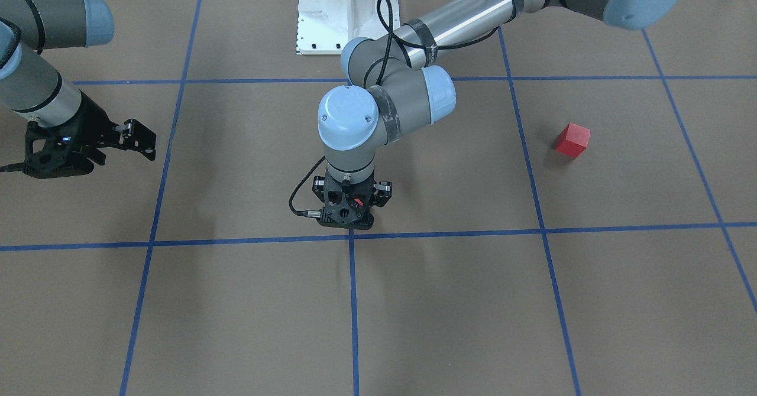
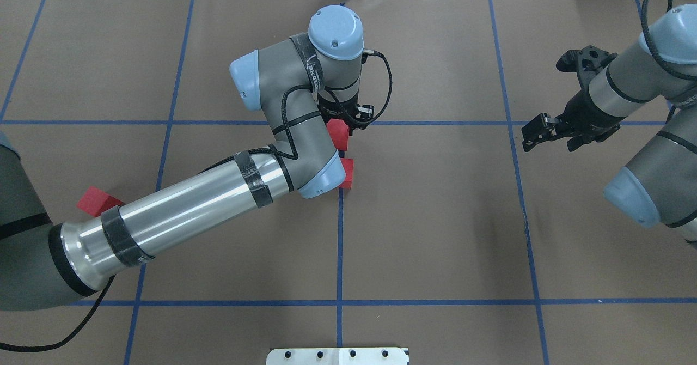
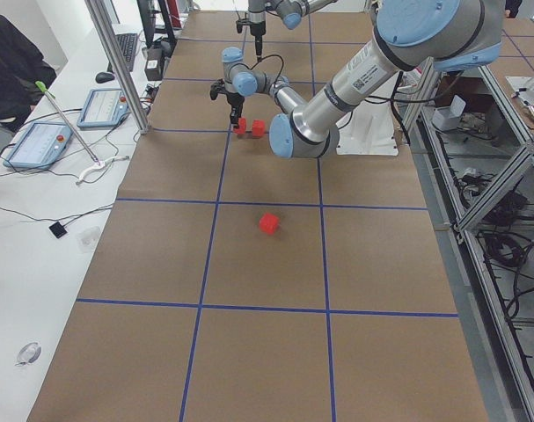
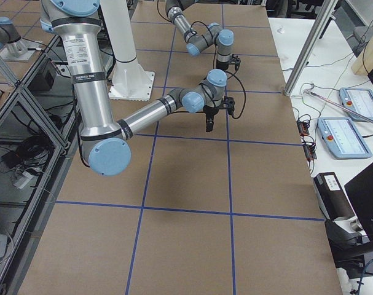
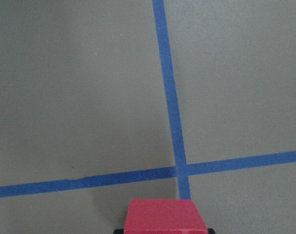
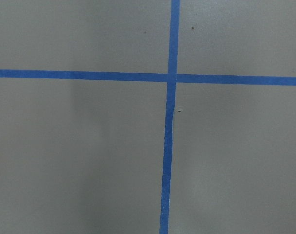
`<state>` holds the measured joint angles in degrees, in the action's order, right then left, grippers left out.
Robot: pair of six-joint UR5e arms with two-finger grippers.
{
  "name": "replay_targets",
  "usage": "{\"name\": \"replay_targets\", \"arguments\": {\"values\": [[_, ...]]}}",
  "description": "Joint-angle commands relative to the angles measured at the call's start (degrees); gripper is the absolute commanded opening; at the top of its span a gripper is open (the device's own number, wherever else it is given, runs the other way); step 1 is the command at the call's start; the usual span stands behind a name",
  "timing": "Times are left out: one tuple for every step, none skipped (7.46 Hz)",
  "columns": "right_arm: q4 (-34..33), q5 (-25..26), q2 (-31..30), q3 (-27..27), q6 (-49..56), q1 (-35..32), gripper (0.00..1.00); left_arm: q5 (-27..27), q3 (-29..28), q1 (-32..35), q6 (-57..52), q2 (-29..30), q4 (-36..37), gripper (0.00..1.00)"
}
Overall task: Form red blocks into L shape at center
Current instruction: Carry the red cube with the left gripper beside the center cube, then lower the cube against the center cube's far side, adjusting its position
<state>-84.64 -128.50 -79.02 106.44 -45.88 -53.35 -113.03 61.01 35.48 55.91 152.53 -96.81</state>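
Note:
My left gripper [image 2: 346, 126] reaches to the middle blue tape line [image 2: 340, 234] and is shut on a red block [image 2: 337, 134]. That block shows at the bottom of the left wrist view [image 5: 165, 217], just short of a tape crossing. In the front view the wrist hides all but a sliver of it [image 1: 357, 200]. A second red block [image 2: 347, 171] sits on the floor at the middle line, just nearer the robot base than the held one, partly under the left arm's elbow. A third red block [image 2: 96, 200] [image 1: 572, 140] lies far off on my left. My right gripper [image 2: 536, 131] [image 1: 141, 139] is open and empty, out to the right.
The left arm's long forearm [image 2: 185, 212] crosses the floor over the left squares and partly covers the third block. The white robot base [image 1: 346, 12] stands at the table's near edge. The right wrist view shows only brown floor and a tape crossing [image 6: 171, 77].

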Motion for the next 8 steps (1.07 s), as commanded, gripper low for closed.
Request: {"name": "replay_targets", "arguments": {"values": [[0.0,0.0,0.0,0.0,0.0,0.0,1.0,0.0,-0.19,-1.11,0.17,0.23,0.22,0.0],[0.0,0.0,0.0,0.0,0.0,0.0,1.0,0.0,-0.1,-1.11,0.17,0.23,0.22,0.0],[0.0,0.0,0.0,-0.09,0.0,0.09,1.0,0.0,-0.1,-1.29,0.17,0.14,0.22,0.0],[0.0,0.0,0.0,-0.09,0.0,0.09,1.0,0.0,-0.01,-1.38,1.3,0.14,0.22,0.0],[0.0,0.09,0.0,-0.18,0.0,0.09,1.0,0.0,-0.1,-1.38,1.4,0.05,0.13,0.0],[0.0,0.09,0.0,-0.18,0.0,0.09,1.0,0.0,-0.01,-1.47,1.48,-0.04,0.13,0.0],[0.0,0.09,0.09,-0.18,0.0,0.09,1.0,0.0,0.08,-1.47,1.57,-0.04,0.22,0.0],[0.0,0.01,0.09,-0.18,0.0,0.0,1.0,-0.08,0.16,-1.47,1.57,-0.12,0.31,0.0]]}}
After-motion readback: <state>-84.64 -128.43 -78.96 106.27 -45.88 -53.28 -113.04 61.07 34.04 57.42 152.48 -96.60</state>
